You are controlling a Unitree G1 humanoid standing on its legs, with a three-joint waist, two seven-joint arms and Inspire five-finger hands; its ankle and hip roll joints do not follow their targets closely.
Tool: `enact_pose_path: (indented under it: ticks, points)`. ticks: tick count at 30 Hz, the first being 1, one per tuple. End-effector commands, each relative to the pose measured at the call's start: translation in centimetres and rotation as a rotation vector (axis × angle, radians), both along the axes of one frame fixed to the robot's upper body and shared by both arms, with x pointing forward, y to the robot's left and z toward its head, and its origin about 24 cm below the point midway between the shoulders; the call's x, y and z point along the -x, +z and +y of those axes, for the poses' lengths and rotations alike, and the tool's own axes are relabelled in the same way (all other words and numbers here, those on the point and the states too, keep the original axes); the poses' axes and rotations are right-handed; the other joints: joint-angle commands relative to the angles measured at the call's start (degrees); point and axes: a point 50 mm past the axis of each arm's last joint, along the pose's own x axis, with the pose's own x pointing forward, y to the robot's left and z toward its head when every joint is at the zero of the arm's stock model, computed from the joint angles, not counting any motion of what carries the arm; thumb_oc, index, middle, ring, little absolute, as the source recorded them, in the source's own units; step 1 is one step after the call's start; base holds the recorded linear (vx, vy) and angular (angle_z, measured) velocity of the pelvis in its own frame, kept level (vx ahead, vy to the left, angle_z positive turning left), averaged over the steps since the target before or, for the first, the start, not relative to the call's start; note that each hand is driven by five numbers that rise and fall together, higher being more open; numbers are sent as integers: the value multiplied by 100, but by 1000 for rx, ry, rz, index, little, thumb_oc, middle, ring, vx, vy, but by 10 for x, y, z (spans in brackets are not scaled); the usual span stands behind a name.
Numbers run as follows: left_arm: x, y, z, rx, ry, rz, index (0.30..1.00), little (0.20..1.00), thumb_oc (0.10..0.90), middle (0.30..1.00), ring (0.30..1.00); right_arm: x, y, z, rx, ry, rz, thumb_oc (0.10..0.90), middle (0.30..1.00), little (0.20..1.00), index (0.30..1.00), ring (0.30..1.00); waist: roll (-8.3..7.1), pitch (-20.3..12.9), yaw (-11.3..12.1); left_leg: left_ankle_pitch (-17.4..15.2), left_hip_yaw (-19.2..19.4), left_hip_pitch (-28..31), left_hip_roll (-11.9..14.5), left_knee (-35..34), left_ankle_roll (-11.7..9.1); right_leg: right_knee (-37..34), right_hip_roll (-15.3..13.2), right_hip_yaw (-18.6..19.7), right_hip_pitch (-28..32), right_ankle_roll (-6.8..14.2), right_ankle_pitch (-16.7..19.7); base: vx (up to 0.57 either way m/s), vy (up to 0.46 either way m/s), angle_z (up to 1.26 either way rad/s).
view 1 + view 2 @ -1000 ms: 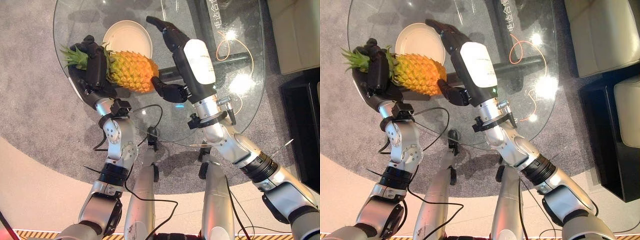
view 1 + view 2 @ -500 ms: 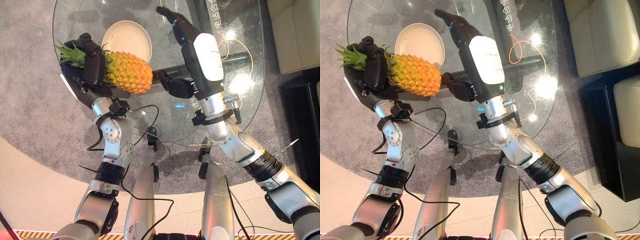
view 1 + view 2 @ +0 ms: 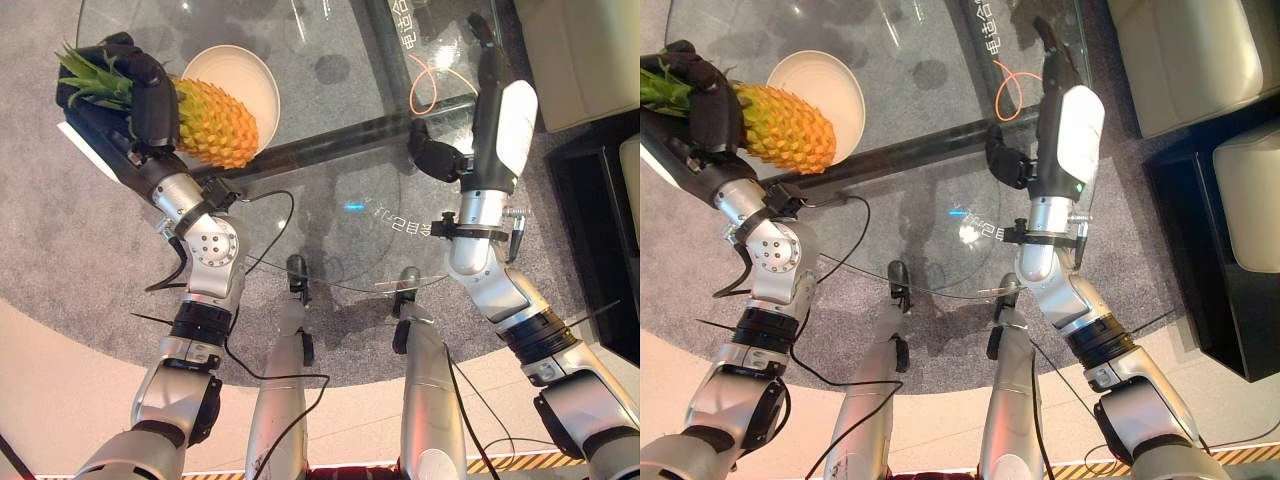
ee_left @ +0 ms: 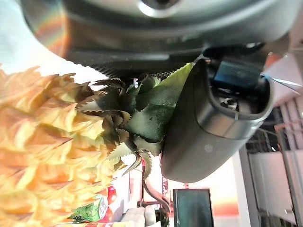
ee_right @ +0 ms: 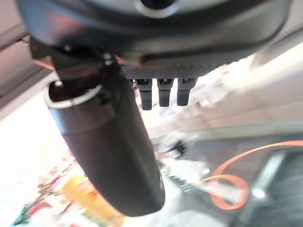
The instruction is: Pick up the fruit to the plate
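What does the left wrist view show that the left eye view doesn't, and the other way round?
Left wrist view alone: the green leaves pressed against the dark thumb, from very close.

Left eye view alone: the round cream plate on the glass table, the orange cable loop, and the right hand raised with straight fingers.

Both: the yellow pineapple gripped at its crown by the left hand.

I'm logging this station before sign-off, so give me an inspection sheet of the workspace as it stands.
Surface: round glass table, on grey carpet.
Job's things: pineapple held above the table, its end over the white plate.
Clutter: nothing seen.
Hands: left hand curled round the pineapple's crown end; right hand open, holding nothing.
Cables: orange cord looped on the glass.
Surroundings: pale sofa, dark cabinet.
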Motion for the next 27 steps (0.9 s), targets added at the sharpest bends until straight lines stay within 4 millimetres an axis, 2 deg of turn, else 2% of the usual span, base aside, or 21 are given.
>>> enact_pose_path:
  ticks: [1, 6, 8, 12, 14, 15, 16, 20, 27]
  points:
    - [23, 73, 8, -99, 98, -368, 300, 200, 100, 300, 300, 9, 39, -11, -76, -22, -224, 800, 900, 900, 900, 900, -118, -114, -58, -712, 416, 107, -106, 381, -47, -915, 265, -121, 323, 52, 434, 0, 0, 0]
    - [20, 79, 20, -105, 147, -352, 300, 200, 100, 300, 300, 1, 22, -37, -151, -123, -158, 800, 900, 900, 900, 900, -125, -114, -111, -733, 453, 125, -72, 395, -68, -887, 281, -91, 311, 48, 406, 8, 22, -6]
    - [18, 84, 27, -100, 183, -342, 300, 200, 100, 300, 300, -3, 7, -56, -221, -185, -93, 800, 900, 900, 900, 900, -138, -114, -149, -787, 478, 138, -48, 425, -88, -856, 291, -75, 319, 49, 345, 1, 17, -9]
    - [17, 97, 35, -94, 242, -343, 300, 200, 100, 300, 300, -7, -18, -81, -299, -268, 13, 800, 900, 900, 900, 900, -167, -114, -193, -810, 500, 99, -16, 460, -103, -847, 315, -63, 292, 30, 321, -4, 2, -4]
    - [16, 103, 40, -97, 274, -338, 300, 200, 100, 300, 300, -6, -34, -93, -352, -303, 74, 800, 900, 900, 900, 900, -195, -114, -217, -829, 512, 74, 1, 504, -112, -824, 329, -64, 273, 21, 312, 0, 0, 0]
    - [16, 104, 40, -98, 274, -338, 300, 200, 100, 300, 300, -7, -34, -93, -354, -302, 74, 800, 900, 900, 900, 900, -201, -114, -215, -834, 512, 74, 0, 508, -112, -819, 328, -63, 272, 21, 305, 0, 0, 0]
    - [16, 108, 42, -96, 287, -336, 300, 200, 100, 300, 300, -6, -47, -99, -398, -316, 125, 800, 900, 900, 900, 900, -227, -114, -236, -847, 514, 49, 14, 546, -118, -798, 336, -61, 254, 13, 301, 0, 0, 0]
    - [13, 117, 46, -96, 314, -321, 300, 200, 100, 300, 300, -2, -74, -116, -464, -369, 224, 800, 900, 900, 900, 900, -286, -114, -268, -893, 513, -14, 35, 654, -113, -749, 362, -57, 207, -16, 286, 3, -21, -1]
    - [8, 127, 54, -89, 348, -286, 300, 200, 100, 300, 300, 13, -123, -147, -595, -443, 421, 800, 900, 900, 900, 900, -348, -114, -297, -944, 497, -122, 79, 858, -104, -697, 391, -36, 156, -62, 280, 1, -6, 0]
